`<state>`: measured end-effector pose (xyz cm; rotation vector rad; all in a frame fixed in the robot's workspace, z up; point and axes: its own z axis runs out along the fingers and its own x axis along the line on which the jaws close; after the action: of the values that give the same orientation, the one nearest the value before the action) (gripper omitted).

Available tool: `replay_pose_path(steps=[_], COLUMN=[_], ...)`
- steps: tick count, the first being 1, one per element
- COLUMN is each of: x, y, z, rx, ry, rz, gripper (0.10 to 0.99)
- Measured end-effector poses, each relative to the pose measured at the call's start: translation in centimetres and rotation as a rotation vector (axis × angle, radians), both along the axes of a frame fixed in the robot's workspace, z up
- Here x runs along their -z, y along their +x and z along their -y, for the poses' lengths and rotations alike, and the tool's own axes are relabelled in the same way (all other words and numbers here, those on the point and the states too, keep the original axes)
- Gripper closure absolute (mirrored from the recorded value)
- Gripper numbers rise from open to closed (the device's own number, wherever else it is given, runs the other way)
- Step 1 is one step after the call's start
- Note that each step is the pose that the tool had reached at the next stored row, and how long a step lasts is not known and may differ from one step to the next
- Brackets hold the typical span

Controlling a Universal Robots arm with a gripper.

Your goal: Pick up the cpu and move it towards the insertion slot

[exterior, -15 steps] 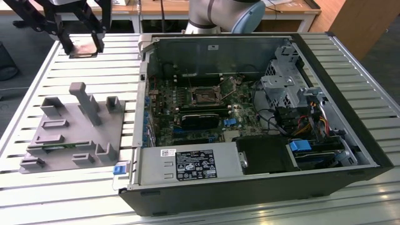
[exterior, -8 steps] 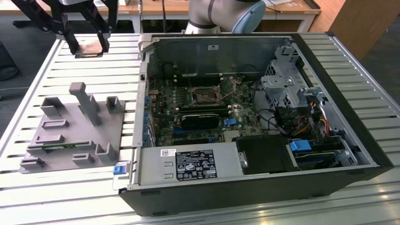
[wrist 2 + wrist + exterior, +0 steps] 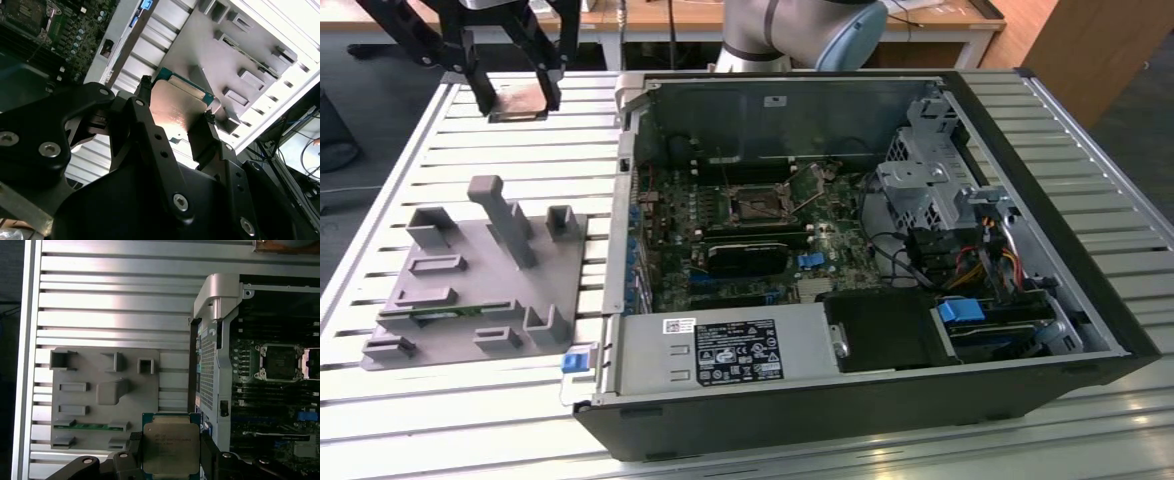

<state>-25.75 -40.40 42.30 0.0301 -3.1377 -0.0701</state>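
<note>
In the exterior view, the claw (image 3: 520, 95) hangs high over the counter (image 3: 520, 150), near the far corner at the exterior view's left. It grips the cpu (image 3: 523, 103), a small flat plate between its two black fingers. So the picking up looks done. The insertion slot (image 3: 757, 203) sits inside the open computer case (image 3: 1067, 260), well apart from the cpu. The trip to the slot looks like it has far to go. I count one claw, one cpu, one slot, one case and one grey fixture (image 3: 467, 280) with upright posts.

In the second wrist view, the cpu (image 3: 177, 107) shows its shiny face. One black finger (image 3: 145, 92) presses one edge and another finger presses the other edge. The claw (image 3: 175, 100) is clamped tight on it. The grey fixture (image 3: 235, 55) lies under it on the counter.

In the first wrist view, the one cpu (image 3: 170, 447) sits in the claw (image 3: 170, 460), above the edge of the grey fixture (image 3: 105, 390). The slot (image 3: 281, 361) is off to the side, inside the case, and nothing sits in it.
</note>
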Motion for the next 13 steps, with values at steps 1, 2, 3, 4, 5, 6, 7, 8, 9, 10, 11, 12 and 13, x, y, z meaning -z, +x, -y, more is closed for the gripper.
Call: replay_pose_path(steps=[1,2,3,4,5,6,7,8,9,10,11,12,13], x=[0.0,0.0,0.0,0.0,0.0,0.0,0.0,0.0,0.0,0.0,0.0,0.0,0.0], y=[0.08,0.16,0.24,0.32,0.41,0.49,0.58,0.65,0.74,0.81,0.89,0.98,1.06], z=[-0.02,-0.04,-0.06,-0.08,-0.09,-0.11,-0.13,-0.15,-0.16,-0.18,-0.2,-0.23,-0.27], rx=[0.0,0.0,0.0,0.0,0.0,0.0,0.0,0.0,0.0,0.0,0.0,0.0,0.0], ry=[0.0,0.0,0.0,0.0,0.0,0.0,0.0,0.0,0.0,0.0,0.0,0.0,0.0], rz=[0.0,0.0,0.0,0.0,0.0,0.0,0.0,0.0,0.0,0.0,0.0,0.0,0.0], gripper=[0.545,0.545,0.545,0.545,0.545,0.545,0.545,0.545,0.545,0.545,0.545,0.545,0.545])
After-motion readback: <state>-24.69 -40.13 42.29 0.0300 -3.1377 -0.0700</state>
